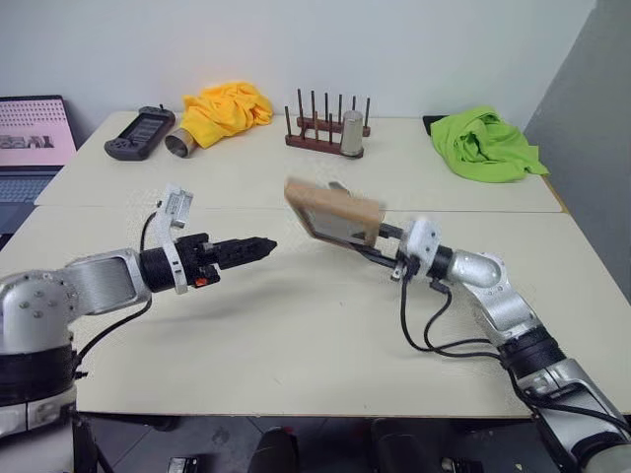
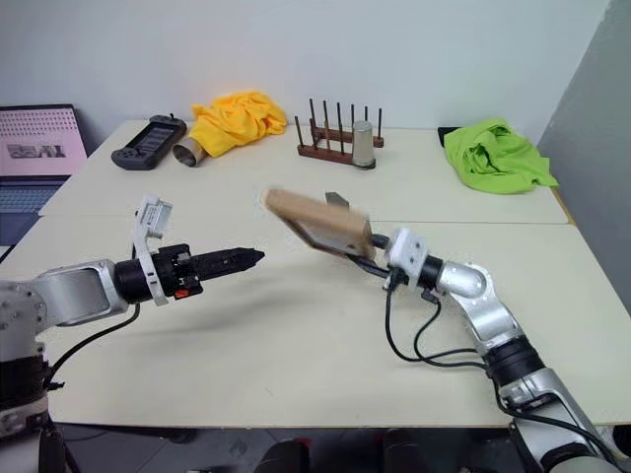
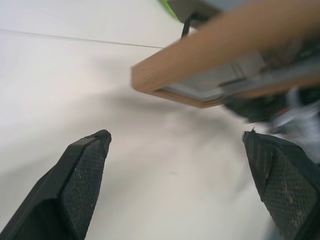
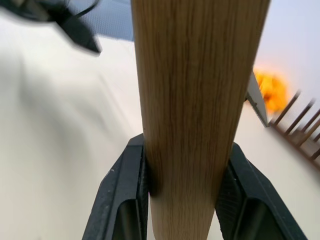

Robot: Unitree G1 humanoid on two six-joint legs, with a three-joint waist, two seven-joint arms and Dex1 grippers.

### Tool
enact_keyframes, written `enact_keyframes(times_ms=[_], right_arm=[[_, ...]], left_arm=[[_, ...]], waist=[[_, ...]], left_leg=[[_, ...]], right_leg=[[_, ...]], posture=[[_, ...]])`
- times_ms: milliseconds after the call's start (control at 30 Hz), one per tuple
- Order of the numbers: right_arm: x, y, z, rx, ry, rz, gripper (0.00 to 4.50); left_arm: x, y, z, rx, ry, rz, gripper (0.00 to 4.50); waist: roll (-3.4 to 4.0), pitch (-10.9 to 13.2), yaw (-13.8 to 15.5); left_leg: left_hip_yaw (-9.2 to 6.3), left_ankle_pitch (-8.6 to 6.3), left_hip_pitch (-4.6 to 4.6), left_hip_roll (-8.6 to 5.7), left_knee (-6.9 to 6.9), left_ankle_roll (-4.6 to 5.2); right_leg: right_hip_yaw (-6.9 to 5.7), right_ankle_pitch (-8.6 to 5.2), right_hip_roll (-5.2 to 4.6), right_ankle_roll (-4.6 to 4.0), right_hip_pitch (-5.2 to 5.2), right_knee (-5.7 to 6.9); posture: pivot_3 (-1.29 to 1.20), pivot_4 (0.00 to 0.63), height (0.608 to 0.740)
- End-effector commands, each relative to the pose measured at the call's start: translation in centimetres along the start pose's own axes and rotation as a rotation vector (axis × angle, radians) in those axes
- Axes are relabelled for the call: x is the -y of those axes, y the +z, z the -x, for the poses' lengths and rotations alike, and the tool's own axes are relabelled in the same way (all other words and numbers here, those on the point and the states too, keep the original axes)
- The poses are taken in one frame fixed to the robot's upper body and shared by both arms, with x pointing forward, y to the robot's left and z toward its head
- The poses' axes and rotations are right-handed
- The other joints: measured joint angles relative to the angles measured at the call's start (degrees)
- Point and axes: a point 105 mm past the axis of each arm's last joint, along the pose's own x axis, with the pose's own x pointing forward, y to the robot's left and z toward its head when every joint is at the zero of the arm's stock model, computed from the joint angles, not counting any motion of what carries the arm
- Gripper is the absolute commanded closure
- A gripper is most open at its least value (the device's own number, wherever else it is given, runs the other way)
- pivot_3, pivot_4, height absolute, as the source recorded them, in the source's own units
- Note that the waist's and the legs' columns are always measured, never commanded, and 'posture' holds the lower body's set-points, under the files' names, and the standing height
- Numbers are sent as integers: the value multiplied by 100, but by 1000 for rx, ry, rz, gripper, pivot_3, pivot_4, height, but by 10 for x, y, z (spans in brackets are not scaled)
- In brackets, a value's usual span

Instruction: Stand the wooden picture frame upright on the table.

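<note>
My right gripper (image 1: 377, 239) is shut on the wooden picture frame (image 1: 331, 211) and holds it in the air over the middle of the table (image 1: 296, 335). The frame is tilted, its grey pane showing. In the right wrist view both fingers (image 4: 125, 190) press the frame's light-wood edge (image 4: 195, 100). My left gripper (image 1: 260, 244) hovers just left of the frame, pointing at it, apart from it. In the left wrist view its fingers (image 3: 82, 175) stand wide open below the frame's corner (image 3: 200, 65), with nothing between them.
Along the far edge stand a dark wooden peg rack (image 1: 320, 128) with a metal cup (image 1: 352, 133), a yellow cloth (image 1: 227, 108), a lying metal cup (image 1: 180, 145), a game controller (image 1: 140, 131) and a green cloth (image 1: 483, 146). A laptop (image 1: 35, 138) sits far left.
</note>
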Motion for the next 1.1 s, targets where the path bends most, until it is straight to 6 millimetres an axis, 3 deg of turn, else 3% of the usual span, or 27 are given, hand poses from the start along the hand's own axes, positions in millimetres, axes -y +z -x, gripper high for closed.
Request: enact_keyframes(times_ms=[33, 200, 400, 467, 633, 800, 933, 1100], right_arm=[[9, 13, -9, 20, 43, -286, 3169], [9, -10, -12, -56, 62, -398, 3169], [7, -36, -7, -124, 27, -383, 3169], [5, -40, -4, -132, 17, -380, 2470], [0, -46, 5, -170, 20, -344, 1295], [-1, -52, 46, -267, -51, -225, 82], [-1, -42, 70, -302, -112, -185, 28], [-13, 9, 88, -244, -130, -173, 28]], left_arm=[[4, 13, -1, 96, 65, -221, 0], [0, -2, -2, 62, 85, -302, 0], [-2, -11, -4, 43, 77, -323, 0], [-4, -12, -5, 44, 80, -318, 0], [-10, -13, -9, 56, 83, -277, 0], [-21, -9, -17, 70, 97, -260, 0], [-27, -6, -20, 61, 101, -289, 0], [-29, 3, -19, 50, 48, -289, 0]], waist=[[0, 0, 17], [0, 0, 19], [0, 1, 6], [0, 0, 6], [0, 0, -1], [-1, 0, 45], [0, 0, 37], [0, 0, -18]], left_leg=[[0, -1, -2, -1, 1, 2], [8, -8, -4, -3, -8, 14], [8, -9, -10, -3, -7, 15], [8, -9, -10, -3, -7, 15], [7, -9, -10, -2, -7, 15], [5, -9, -11, -4, -6, 15], [6, -9, -11, -5, -6, 15], [4, -9, -7, -1, -7, 15]], right_leg=[[-2, 0, 0, 0, -1, -1], [1, -1, 0, -1, -3, -17], [1, -1, 1, 0, -8, -18], [0, -1, 1, 1, -8, -17], [0, -1, 2, 1, -7, -17], [-2, -1, 1, 2, -6, -17], [1, -1, 1, 2, -5, -19], [1, -2, 7, 3, -6, -9]], posture=[[0, 150, 740], [0, 150, 740], [0, 150, 740], [0, 150, 740], [0, 150, 740], [0, 150, 740], [0, 150, 740], [0, 150, 740]])
